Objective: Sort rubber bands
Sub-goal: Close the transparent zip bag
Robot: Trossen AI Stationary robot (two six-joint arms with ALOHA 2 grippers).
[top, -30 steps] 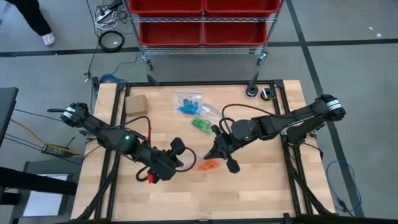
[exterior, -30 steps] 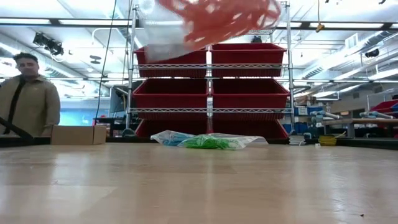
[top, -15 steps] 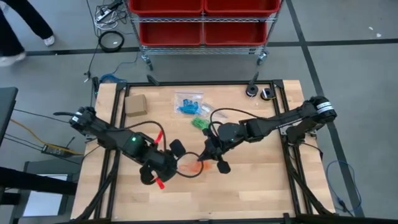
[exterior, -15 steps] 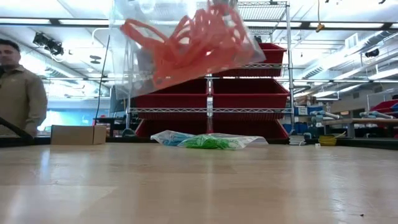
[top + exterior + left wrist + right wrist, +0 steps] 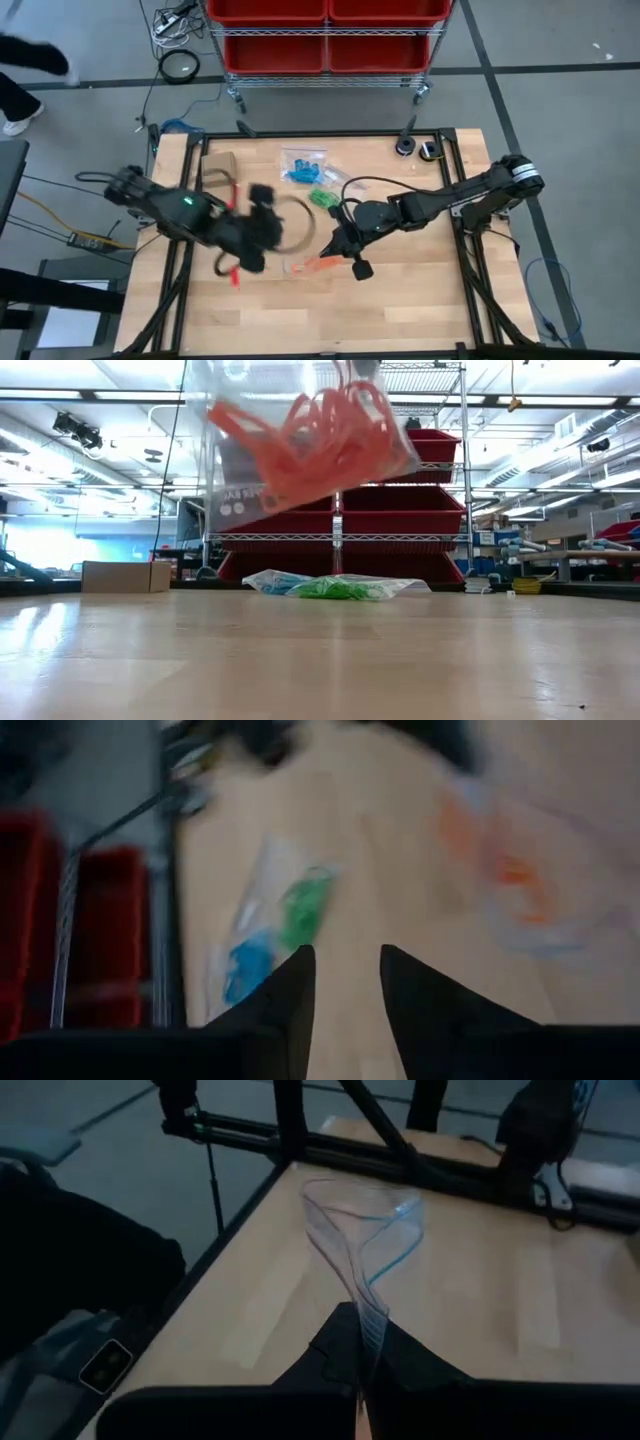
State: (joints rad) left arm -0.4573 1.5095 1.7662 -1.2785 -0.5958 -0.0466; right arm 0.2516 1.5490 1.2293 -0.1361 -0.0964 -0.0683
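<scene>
Left gripper [image 5: 262,208]: empty, fingers a little apart, arm blurred mid-table, away from the bag.
Orange rubber bands [image 5: 318,435]: inside a clear zip bag [image 5: 240,480] hanging above the table, likely so the bands stay in.
Right gripper [image 5: 335,248]: arm stretched high across the table, fingers pinched on the bag's edge.
Blue and green bands [image 5: 330,587]: bagged, lying at the far side.

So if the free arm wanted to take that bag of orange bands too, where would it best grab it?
Probably the open top edge. The clear bag hangs above the table from the right gripper, which pinches one side of the mouth; the orange rubber bands bulge lower down. The left gripper, fingers apart, would likely come in level from the left, at the opposite, free lip, where the film is flat and thin.
</scene>
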